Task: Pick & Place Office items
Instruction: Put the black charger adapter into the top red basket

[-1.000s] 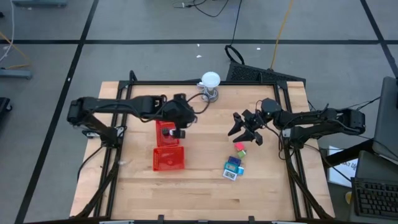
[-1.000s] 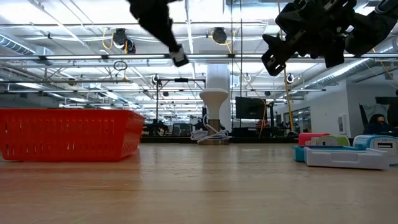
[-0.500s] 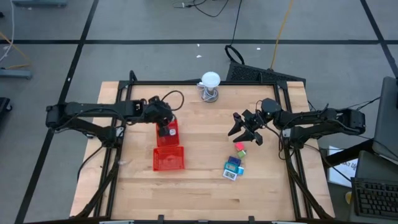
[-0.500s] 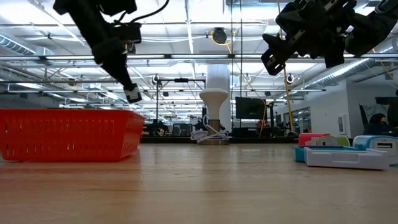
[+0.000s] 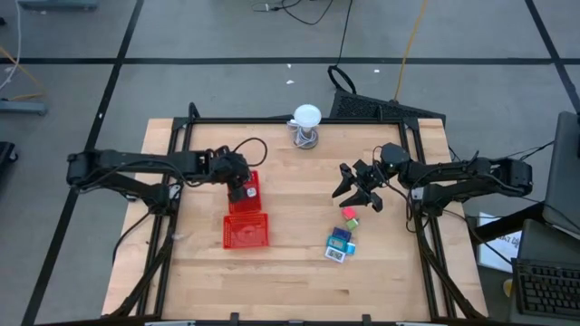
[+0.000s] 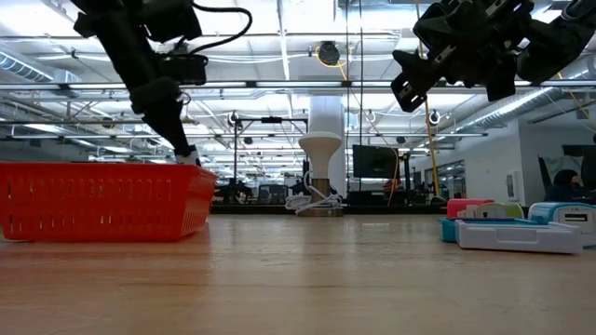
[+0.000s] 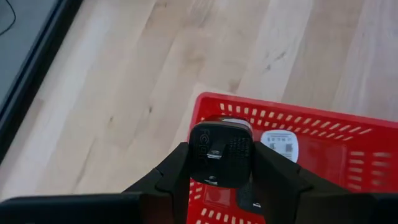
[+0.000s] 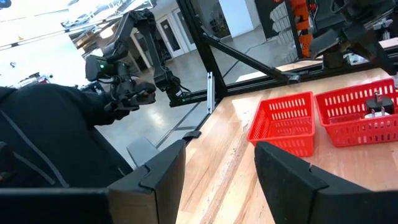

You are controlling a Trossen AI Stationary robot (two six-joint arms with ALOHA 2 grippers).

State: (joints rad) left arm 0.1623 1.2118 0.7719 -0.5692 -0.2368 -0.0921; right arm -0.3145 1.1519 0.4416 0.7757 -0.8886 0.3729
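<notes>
From overhead, the left gripper sits low over the far red mesh tray, and a second red tray lies just in front of that one on the wooden table. Across the table the right gripper hangs in the air with its fingers spread apart and nothing between them. Near it, toward the front, lie the remaining office items: a pink piece with a green piece just beside it, then the teal-blue packet and a white-labelled piece touching it. A white funnel-shaped lamp on a round base stands at the far edge. At table height, the left gripper reaches down to the rim of the red tray, its tip right at the basket's edge, while the right gripper stays high up, well clear of the board; the packet and pieces rest at the right side. Looking along the left wrist, the two dark fingers are clenched on a small black piece, held above the inside of the red tray, where a white-labelled item already lies on the mesh floor. Looking along the right wrist, the fingers stand wide apart and bare, with both red trays farther off on the wood and the other arm over the farther tray.
</notes>
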